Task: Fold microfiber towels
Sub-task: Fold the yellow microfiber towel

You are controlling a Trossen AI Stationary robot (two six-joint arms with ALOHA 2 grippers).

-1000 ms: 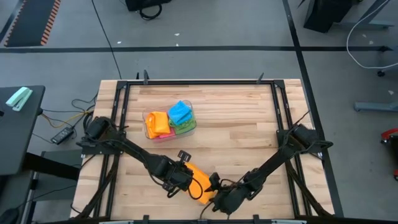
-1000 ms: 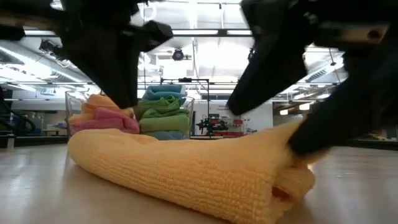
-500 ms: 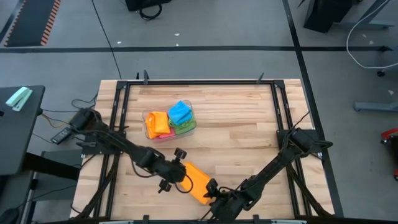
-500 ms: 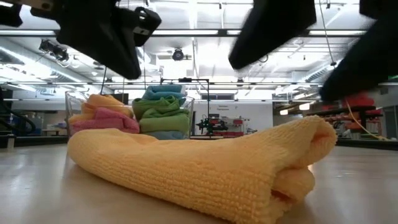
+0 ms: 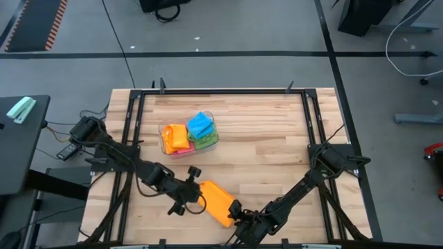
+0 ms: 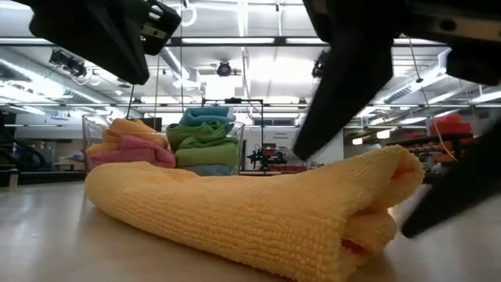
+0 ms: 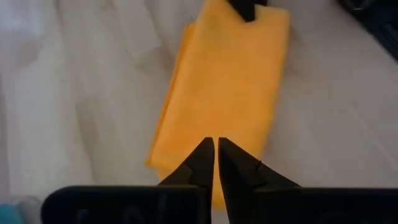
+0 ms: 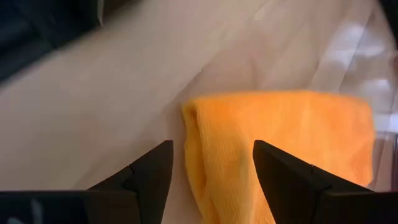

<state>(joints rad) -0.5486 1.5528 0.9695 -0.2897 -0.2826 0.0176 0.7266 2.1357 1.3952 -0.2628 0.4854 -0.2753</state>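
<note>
High view shows the folded orange microfiber towel (image 5: 217,203) lying on the pale wooden desk (image 5: 270,145), a long narrow bundle with the left pincer (image 5: 193,198) at one short end and the right pincer (image 5: 236,212) at the other. The left pincer's fingers are pressed together on nothing, its tips hovering well above the towel's near edge in its wrist view. The right pincer stands wide apart, also empty, with the towel's rolled end (image 8: 205,143) lying just ahead of the gap between its fingers. Beyond the left pincer, well apart, the clear plastic tub (image 5: 188,136) holds the other bright folded cloths. The towel appears already doubled, so the step in hand is probably either a last fold or lifting the bundle toward the tub. To do it well, the right pincer should come in low and level, taking all layers of the rolled end at once, not only the top one. Meanwhile the left should open before reaching its own end, so that the fold does not slide apart.
</note>
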